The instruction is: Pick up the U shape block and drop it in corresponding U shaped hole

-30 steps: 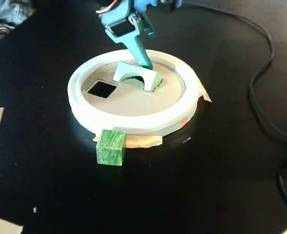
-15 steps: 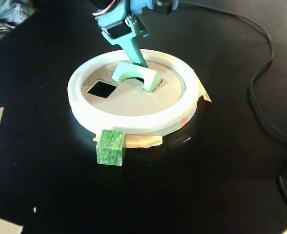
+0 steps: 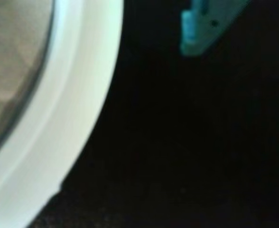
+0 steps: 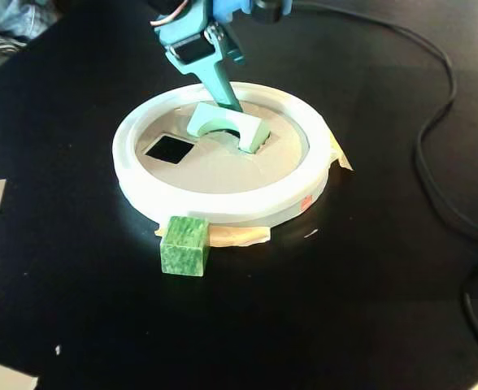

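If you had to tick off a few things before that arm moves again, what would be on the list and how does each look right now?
1. U shape block over its hole: ok, it sits on the tan disc where the U shaped hole should be.
2. Block dropped through: not ok, it stands above the disc surface.
3. Tool clear of the block: cannot tell, its tip is right at the block's back edge.
4. Tool open or shut: part open, though the wrist view shows only one finger.
5. Square hole free: ok.
6. Green cube out of the way: ok, outside the white rim.
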`<state>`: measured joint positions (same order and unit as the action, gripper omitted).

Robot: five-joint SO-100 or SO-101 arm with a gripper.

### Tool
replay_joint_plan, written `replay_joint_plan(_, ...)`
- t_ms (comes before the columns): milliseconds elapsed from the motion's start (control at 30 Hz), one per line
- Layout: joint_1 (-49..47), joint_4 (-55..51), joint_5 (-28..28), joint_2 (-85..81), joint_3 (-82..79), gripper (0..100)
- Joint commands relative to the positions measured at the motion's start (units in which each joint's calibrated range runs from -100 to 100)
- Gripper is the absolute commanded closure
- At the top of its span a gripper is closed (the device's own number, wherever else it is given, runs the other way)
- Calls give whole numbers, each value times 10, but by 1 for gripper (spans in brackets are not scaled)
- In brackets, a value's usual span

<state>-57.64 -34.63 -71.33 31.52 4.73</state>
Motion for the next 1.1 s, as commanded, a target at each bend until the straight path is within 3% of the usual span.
replay_joint_plan(0,23,2,22,-17,0,14)
replay_joint_plan(200,41,-9,47,-12,-4,13)
replay_joint_plan(567,41,-170,42,-68,-25,13)
replay_joint_plan(833,36,-160,41,-68,-15,15)
replay_joint_plan(1067,28,-73,42,-67,-15,15)
